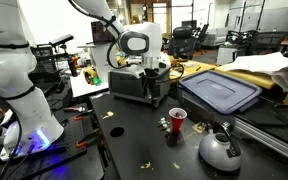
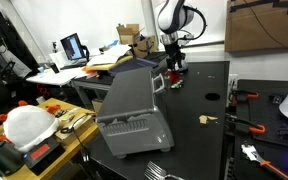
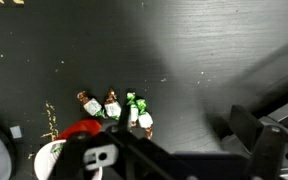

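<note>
Small pieces: four or so, white-bodied with brown and green ends, lying side by side in a short row on the black table, just beside a red cup. Sweets in twisted wrappers, by the look of them. In the wrist view, almost straight below the camera, on an open stretch of tabletop.

Now by size.

Table: dark, matt, bearing everything, dotted with a few crumbs.

Grey appliance: boxy, slotted at the front, standing near the cup and the row, one end close under the arm. Probably just parked there, touching neither.

Blue lid: flat, lying at the far side, well apart from the row.

Silver-grey kettle: upright toward the table edge, near the cup but apart from it.

Red cup: upright, mouth up, touching or almost touching the nearest piece; cannot tell which. Likely set close on purpose, cup and pieces forming one small group.

Gripper: hanging in the air above the table, just past the appliance's end, clear of everything. Fingers spread fully apart, nothing between them, nothing touched. Probably held high and open to look down on the whole row, with room either side of any one piece.

Row itself: out in the open, apart from the bigger things, so free from above and not crowded except on the cup side.
</note>
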Tool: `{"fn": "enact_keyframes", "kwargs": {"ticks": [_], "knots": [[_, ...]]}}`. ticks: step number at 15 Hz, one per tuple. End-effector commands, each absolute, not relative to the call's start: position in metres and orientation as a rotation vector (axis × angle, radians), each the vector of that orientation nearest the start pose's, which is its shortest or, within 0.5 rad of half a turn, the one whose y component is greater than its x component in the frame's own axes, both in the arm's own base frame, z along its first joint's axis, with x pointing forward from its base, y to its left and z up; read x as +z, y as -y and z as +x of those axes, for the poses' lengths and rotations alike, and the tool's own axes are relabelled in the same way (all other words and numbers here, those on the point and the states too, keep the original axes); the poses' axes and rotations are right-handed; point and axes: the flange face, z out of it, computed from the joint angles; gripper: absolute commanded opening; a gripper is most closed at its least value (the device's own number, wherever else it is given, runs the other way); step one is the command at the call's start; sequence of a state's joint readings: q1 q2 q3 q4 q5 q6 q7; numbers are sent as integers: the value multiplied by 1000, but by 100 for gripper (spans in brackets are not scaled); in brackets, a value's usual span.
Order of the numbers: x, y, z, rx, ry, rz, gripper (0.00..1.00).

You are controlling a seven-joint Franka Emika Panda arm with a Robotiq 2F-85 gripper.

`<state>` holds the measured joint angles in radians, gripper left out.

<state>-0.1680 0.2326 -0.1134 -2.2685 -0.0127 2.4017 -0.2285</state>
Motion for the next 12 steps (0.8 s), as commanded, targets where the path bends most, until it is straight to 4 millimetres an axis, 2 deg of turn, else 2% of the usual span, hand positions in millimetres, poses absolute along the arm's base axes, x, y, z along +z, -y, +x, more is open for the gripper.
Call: {"fn": "enact_keyframes", "kwargs": {"ticks": [1,4,6,11,12], "knots": [[199,197,538,135,-97,-3153,100],[156,220,554,119,-144,-3152,100],[138,221,560,133,-186,-3124,100],[128,178,567,172,-204,-3015,100],[128,171,568,180,-184,-3010,75]]}}
